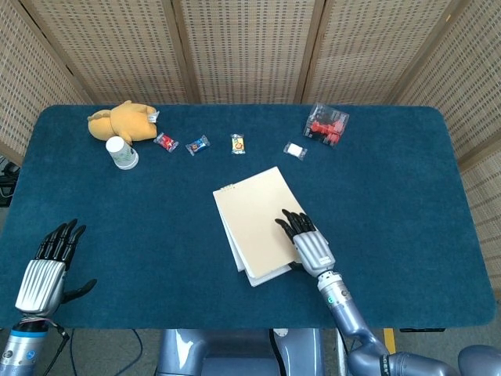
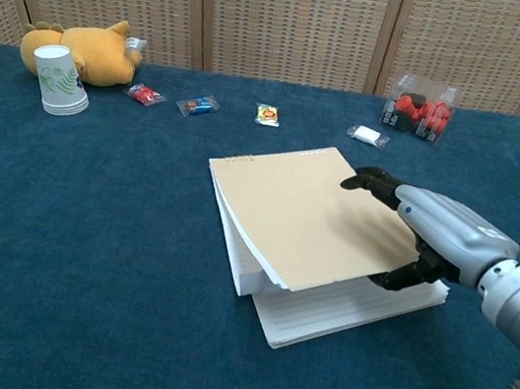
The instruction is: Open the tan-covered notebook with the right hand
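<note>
Near the counter's [image 1: 407, 196] front edge, the right hand [image 2: 442, 240] pinches the tan-covered notebook's [image 2: 301, 216] raised right edge between thumb and fingers [image 2: 367, 181], blue cloth stretching wide around.

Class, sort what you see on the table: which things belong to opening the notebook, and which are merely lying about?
Belonging to the job:
tan-covered notebook, cover lifted
right hand, gripping the cover's edge

Lying about:
plush toy
paper cups
three wrapped sweets
white packet
clear box of red pieces
left hand, idle
</note>
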`<state>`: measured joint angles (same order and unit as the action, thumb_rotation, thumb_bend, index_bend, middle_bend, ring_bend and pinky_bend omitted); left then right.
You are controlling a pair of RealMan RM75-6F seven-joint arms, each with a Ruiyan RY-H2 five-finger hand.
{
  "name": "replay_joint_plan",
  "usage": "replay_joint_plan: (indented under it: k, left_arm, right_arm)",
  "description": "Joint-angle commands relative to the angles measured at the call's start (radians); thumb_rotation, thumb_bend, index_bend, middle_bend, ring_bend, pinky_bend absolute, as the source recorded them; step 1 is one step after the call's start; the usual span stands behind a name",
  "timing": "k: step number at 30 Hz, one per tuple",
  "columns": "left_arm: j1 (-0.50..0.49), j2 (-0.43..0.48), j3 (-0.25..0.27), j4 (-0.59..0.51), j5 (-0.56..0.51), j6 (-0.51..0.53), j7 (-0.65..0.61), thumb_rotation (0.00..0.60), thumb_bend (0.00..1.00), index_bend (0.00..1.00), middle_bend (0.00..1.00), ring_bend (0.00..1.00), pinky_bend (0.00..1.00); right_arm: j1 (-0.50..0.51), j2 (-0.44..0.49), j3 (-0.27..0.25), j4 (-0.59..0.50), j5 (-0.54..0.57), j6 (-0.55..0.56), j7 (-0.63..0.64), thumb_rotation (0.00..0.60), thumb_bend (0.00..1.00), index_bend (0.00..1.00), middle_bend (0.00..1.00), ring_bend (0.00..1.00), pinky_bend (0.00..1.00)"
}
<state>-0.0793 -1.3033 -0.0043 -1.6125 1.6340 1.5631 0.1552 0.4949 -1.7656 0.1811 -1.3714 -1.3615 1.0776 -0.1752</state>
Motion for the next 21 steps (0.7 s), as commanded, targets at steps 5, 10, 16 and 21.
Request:
replay_joint_plan:
  k: [5, 10, 16, 21]
  left_arm:
    - [-0.002, 0.002, -0.001, 0.004, -0.007, -0.006, -0.007, 0.6, 0.16, 0.0, 0.0, 0.0, 0.09]
    - [-0.004, 0.002, -0.002, 0.006, -0.011, -0.011, -0.013, 0.6, 0.16, 0.0, 0.0, 0.0, 0.09]
    - [-0.003, 0.003, 0.0, 0.002, -0.006, -0.009, -0.014, 0.6, 0.16, 0.0, 0.0, 0.0, 0.09]
    - [-0.003, 0.004, 0.0, 0.001, -0.008, -0.009, -0.015, 0.6, 0.16, 0.0, 0.0, 0.0, 0.09]
  right_arm:
    - [0.032, -0.001, 0.016, 0.0, 0.034, -0.04, -0.004, 0.6, 0.55, 0.14, 0.0, 0.0, 0.0]
    - [0.035, -0.002, -0.002, -0.002, 0.059, -0.062, -0.024, 0.6, 0.54, 0.14, 0.0, 0.0, 0.0]
    - [0.053, -0.025, 0.013, 0.01, 0.062, -0.061, -0.006, 0.6, 0.54, 0.15, 0.0, 0.0, 0.0]
    - [0.08, -0.037, 0.037, 0.012, 0.069, -0.066, -0.023, 0.6, 0.54, 0.15, 0.0, 0.0, 0.0]
